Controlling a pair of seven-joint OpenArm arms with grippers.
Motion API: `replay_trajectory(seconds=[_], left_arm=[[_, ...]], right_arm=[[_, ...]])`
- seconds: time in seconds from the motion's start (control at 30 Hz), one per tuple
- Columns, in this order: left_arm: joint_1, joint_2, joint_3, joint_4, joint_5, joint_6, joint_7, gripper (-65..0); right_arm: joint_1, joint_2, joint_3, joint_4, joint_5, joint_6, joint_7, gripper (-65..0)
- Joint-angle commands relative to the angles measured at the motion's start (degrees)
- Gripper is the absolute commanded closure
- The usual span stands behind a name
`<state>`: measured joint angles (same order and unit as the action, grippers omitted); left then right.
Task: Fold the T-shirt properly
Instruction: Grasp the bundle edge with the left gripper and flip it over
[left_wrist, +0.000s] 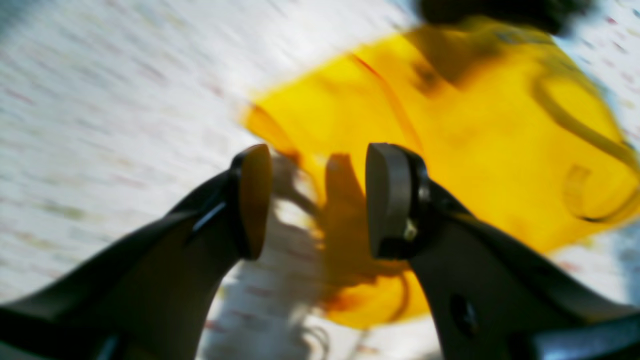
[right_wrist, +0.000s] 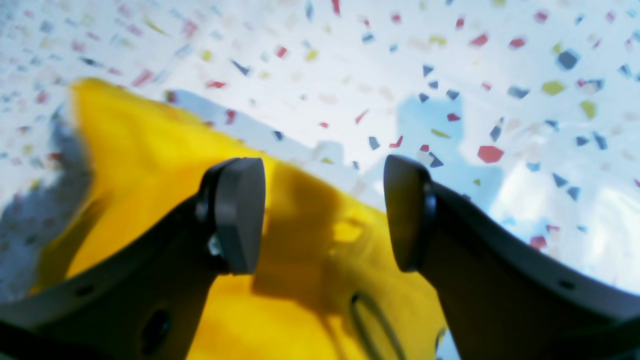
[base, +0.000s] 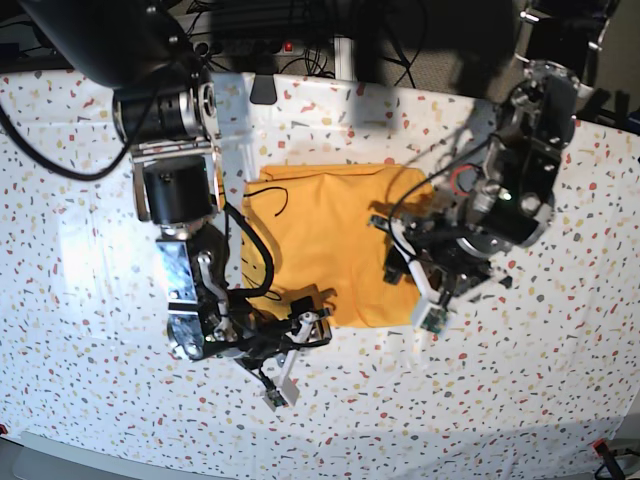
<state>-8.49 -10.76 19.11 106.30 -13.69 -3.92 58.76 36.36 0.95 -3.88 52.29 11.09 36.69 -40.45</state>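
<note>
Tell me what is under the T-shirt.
The T-shirt lies on the speckled table, which shows all around it. The table directly under the cloth is covered, so anything there is hidden. Both grippers, left and right, are open.

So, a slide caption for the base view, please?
Both open grippers at the folded T-shirt on a speckled table.

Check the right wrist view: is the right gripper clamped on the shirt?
No. The right gripper is open, with a clear gap between its pads and the shirt lying on the table below, ungripped.
</note>
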Motion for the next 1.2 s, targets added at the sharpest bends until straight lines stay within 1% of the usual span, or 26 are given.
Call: replay_trajectory(seconds=[0.0,0.07,0.17,0.2,0.27,0.33,0.4,0.53,0.67,0.77,0.8,0.87,1.0,1.17], left_arm=[[-0.2,1.7,-0.2,0.9,-0.5,-0.7,-1.7,-29.6],[1.8,4.3,-0.2,0.9,-0.5,-0.9,-1.6,-29.6],[4.6,6.6,-0.2,0.9,-2.1,-0.9,-1.8,-29.6],[5.8,7.2,-0.2,0.9,-3.4,-1.6,-2.0,-29.6],[8.8,8.0,-0.2,0.7,-4.8,-4.6,-4.1,-29.6],[11.9,8.2,-0.2,-0.2,-4.8,-6.7,-7.9,-29.6],[14.1,8.2,-0.2,-2.0,-4.0,-6.9,-10.5,-29.6],[14.0,8.2,-0.2,-8.0,-2.1,-6.9,-12.2,-29.6],[11.1,8.2,-0.2,-12.5,0.2,-6.9,-12.9,-29.6],[8.6,8.2,-0.2,-14.5,3.2,-6.9,-13.0,-29.6],[7.9,8.1,-0.2,-15.1,4.4,-6.9,-13.0,-29.6],[6.6,8.0,-0.2,-16.9,6.3,-6.8,-13.2,-29.6],[4.8,8.0,-0.2,-22.2,6.8,-6.8,-15.0,-29.6],[2.1,8.0,-0.2,-30.1,6.8,-6.9,-16.9,-29.6]], right_arm=[[3.2,0.7,0.1,-1.9,0.2,0.3,2.1,-37.3],[5.0,0.8,0.1,-7.3,-0.7,0.1,3.1,-37.3],[5.8,0.8,0.1,-10.8,-1.0,-0.1,3.1,-37.3],[5.7,0.8,0.1,-10.8,-1.8,-0.1,3.1,-37.3],[5.4,1.0,0.1,-10.8,-2.4,-0.1,2.8,-37.3],[5.3,1.1,0.1,-10.8,-2.3,-0.1,1.8,-37.3],[5.4,1.6,0.1,-10.8,-1.9,-0.1,0.9,-37.3],[5.2,2.6,0.1,-10.8,-1.5,-0.1,-1.1,-37.3],[4.7,3.8,0.1,-10.8,-1.1,-0.1,-2.0,-37.3],[4.0,4.8,0.1,-10.8,3.5,0.0,-6.7,-37.3],[3.8,5.4,0.1,-10.8,5.6,0.5,-8.3,-37.3],[3.7,6.6,0.1,-10.6,9.3,3.3,-10.1,-37.3],[3.7,9.2,0.1,-9.6,14.8,3.3,-12.2,-37.3],[3.6,11.2,0.1,-9.2,20.1,3.3,-17.6,-37.3]])
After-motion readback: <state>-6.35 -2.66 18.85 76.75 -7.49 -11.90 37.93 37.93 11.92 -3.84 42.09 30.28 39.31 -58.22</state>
